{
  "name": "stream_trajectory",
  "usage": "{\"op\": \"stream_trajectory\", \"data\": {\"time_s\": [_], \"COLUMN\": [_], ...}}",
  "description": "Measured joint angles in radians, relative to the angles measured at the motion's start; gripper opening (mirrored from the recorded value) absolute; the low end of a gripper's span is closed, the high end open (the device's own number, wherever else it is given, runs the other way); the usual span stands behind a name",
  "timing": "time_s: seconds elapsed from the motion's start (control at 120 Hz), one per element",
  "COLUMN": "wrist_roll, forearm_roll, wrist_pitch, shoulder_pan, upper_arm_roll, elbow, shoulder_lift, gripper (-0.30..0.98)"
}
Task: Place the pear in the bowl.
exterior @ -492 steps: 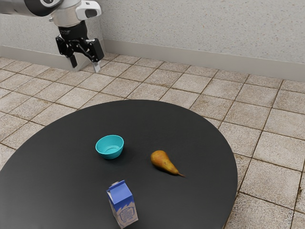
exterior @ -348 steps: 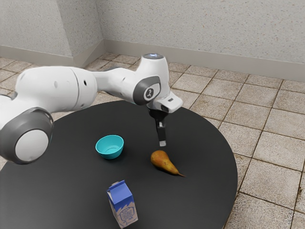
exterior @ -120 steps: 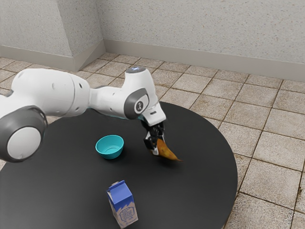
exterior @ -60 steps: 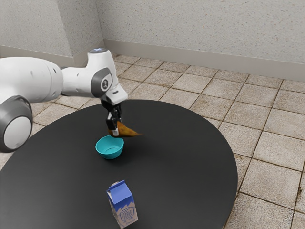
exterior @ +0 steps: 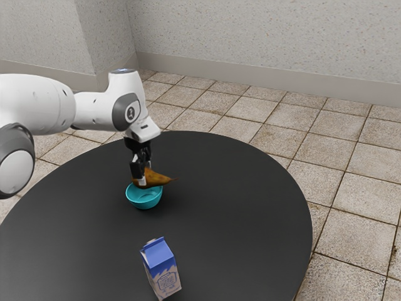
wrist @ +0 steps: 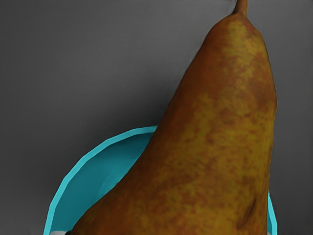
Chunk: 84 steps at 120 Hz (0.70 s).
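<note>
One carton (exterior: 161, 268) stands in the exterior view, the end effector (exterior: 145, 175) gripping the pear (exterior: 160, 180).

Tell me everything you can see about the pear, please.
The pear has mottled skin, rusty brown with yellowish-olive patches and a small darker mark. It looks whole, with a fat end tapering to a narrow neck and a thin stem. The gripper holds it between both fingers, near its fat end. It lies roughly sideways over the turquoise bowl, its stem end reaching past the rim toward the exterior view's right. Whether it touches the bowl, I can't tell.
</note>
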Motion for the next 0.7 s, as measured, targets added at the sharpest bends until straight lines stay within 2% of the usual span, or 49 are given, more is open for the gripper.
{"op": "stream_trajectory", "data": {"time_s": [0.275,0.375,0.492,0.592,0.7], "wrist_roll": [0.002,-0.007,-0.087,-0.232,-0.404], "forearm_roll": [-0.004,0.0,0.063,0.104,0.183], "wrist_pitch": [-0.032,-0.047,-0.125,-0.222,-0.349], "shoulder_pan": [0.0,0.0,-0.002,-0.002,0.025], "upper_arm_roll": [0.0,0.002,0.015,0.042,0.011], "elbow": [0.005,0.007,0.044,0.1,0.235], "shoulder_lift": [-0.007,-0.091,-0.225,-0.364,-0.405], "gripper": [0.61,0.64,0.66,0.67,0.68]}}
